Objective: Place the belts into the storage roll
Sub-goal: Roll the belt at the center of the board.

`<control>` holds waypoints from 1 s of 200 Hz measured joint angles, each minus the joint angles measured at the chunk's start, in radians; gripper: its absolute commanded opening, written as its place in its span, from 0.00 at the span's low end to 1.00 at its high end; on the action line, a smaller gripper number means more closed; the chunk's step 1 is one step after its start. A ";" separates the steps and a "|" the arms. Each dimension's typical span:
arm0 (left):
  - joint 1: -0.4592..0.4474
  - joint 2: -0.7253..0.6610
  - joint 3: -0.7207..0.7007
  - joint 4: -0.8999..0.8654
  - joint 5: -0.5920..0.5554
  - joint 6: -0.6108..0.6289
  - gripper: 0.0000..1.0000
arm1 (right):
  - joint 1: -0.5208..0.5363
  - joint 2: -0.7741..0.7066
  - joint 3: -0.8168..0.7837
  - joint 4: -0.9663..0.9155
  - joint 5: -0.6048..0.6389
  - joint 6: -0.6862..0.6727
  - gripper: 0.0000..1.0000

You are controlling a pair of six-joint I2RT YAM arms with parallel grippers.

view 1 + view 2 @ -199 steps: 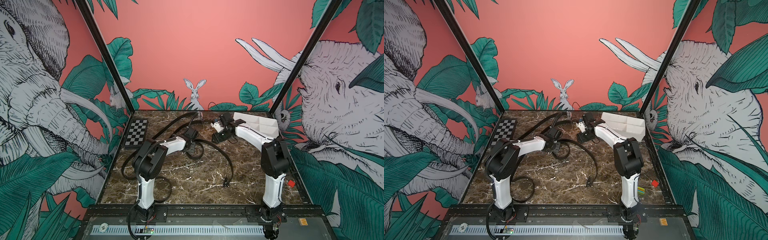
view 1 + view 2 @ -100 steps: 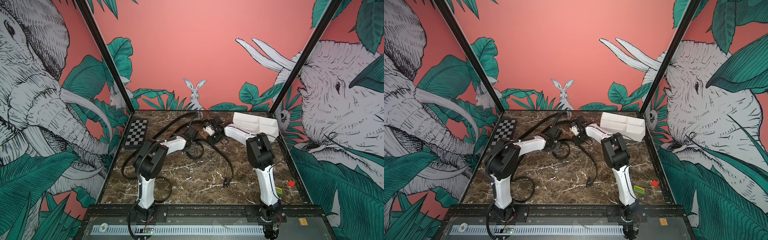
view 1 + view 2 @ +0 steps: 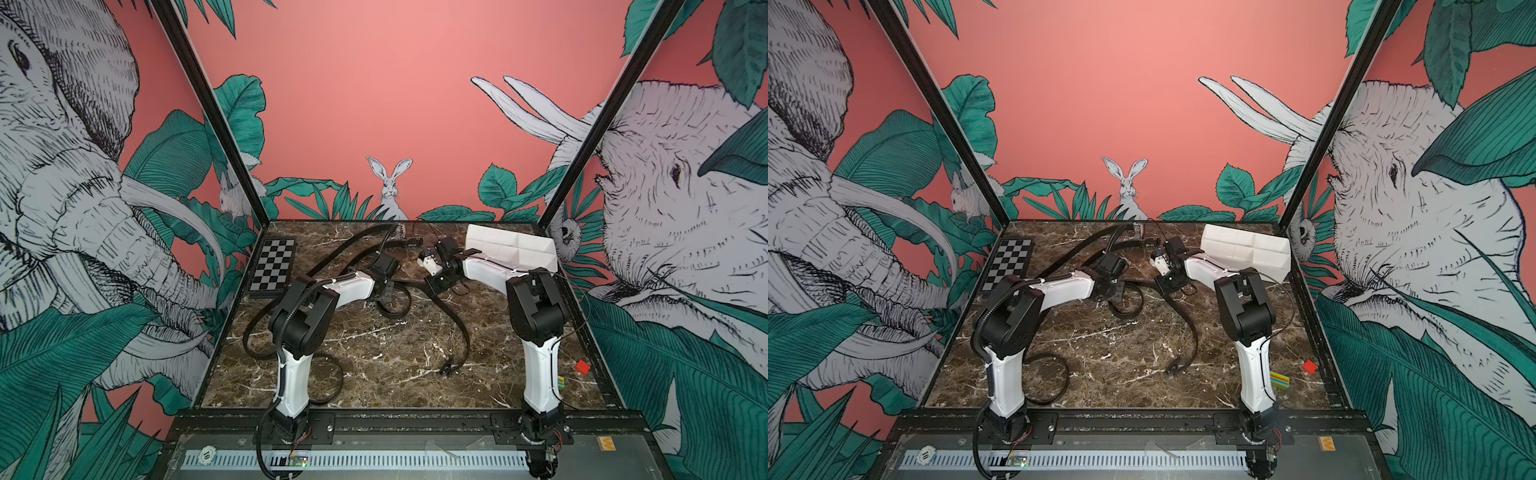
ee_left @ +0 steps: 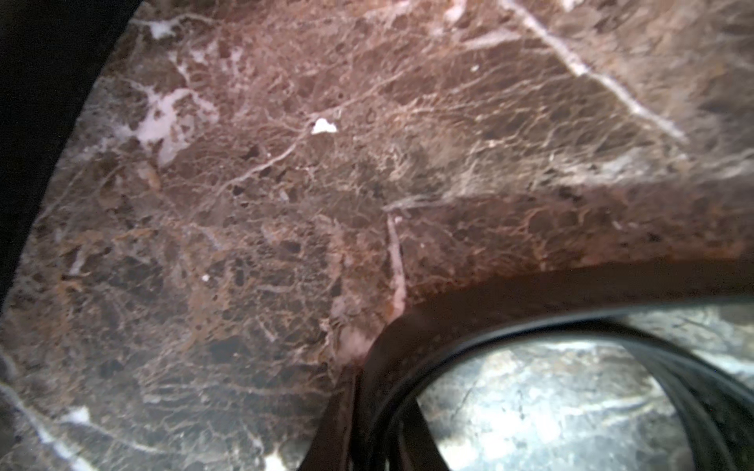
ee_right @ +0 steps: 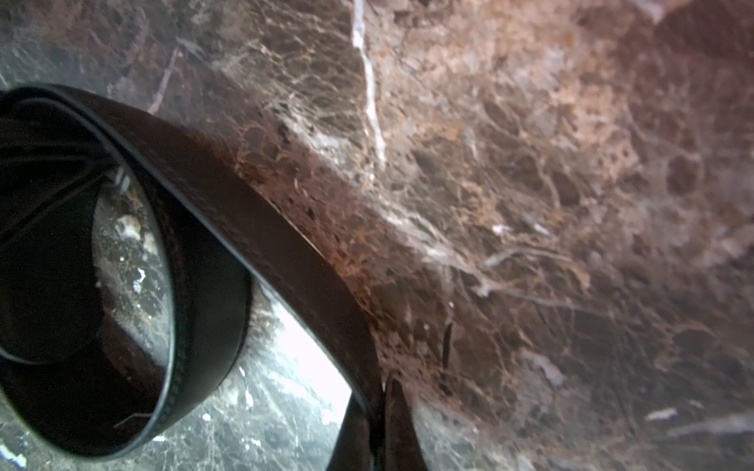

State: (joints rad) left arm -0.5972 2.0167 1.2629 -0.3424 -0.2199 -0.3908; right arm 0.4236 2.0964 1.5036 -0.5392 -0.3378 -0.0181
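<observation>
Both my grippers hold one black belt (image 3: pixel 452 321) in the middle of the marble table. Beside the belt's small coil (image 3: pixel 395 305), the left gripper (image 3: pixel 386 293) is shut on it; in the left wrist view its fingers (image 4: pixel 330 432) pinch the doubled strap (image 4: pixel 530 326). The right gripper (image 3: pixel 434 286) is shut on the same belt; in the right wrist view the strap (image 5: pixel 245 228) runs between its fingers (image 5: pixel 402 428). A second belt (image 3: pixel 332 382) loops by the left arm's base. A third belt (image 3: pixel 345 245) lies toward the back. The white storage roll (image 3: pixel 511 245) sits at the back right.
A black-and-grey checkered board (image 3: pixel 272 268) lies at the back left. A red block (image 3: pixel 582 367) and a striped coloured block (image 3: pixel 1280 380) sit near the right arm's base. The held belt's loose end (image 3: pixel 449 368) trails toward the front. Painted walls enclose three sides.
My right gripper moved from beside the storage roll toward the centre, came down onto the belt and shut on it. The left arm has hardly moved.
</observation>
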 measured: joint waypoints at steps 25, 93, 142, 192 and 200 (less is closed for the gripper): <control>-0.001 0.003 0.001 0.003 0.003 -0.010 0.23 | -0.013 -0.007 -0.013 0.001 -0.006 0.004 0.00; 0.002 0.007 0.002 0.003 -0.009 -0.031 0.24 | -0.087 -0.042 -0.052 -0.022 0.023 0.015 0.00; 0.003 0.007 0.002 0.005 -0.006 -0.039 0.21 | -0.090 -0.057 -0.076 -0.021 0.026 0.024 0.00; 0.005 0.024 0.034 -0.016 -0.005 -0.060 0.12 | -0.083 -0.097 -0.144 -0.007 -0.040 0.077 0.00; 0.005 0.036 0.056 -0.030 -0.005 -0.067 0.11 | -0.076 -0.109 -0.166 0.005 -0.049 0.092 0.00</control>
State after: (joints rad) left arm -0.5919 2.0529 1.3190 -0.3721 -0.2249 -0.4580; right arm 0.3481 1.9877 1.3373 -0.5343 -0.3866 0.0738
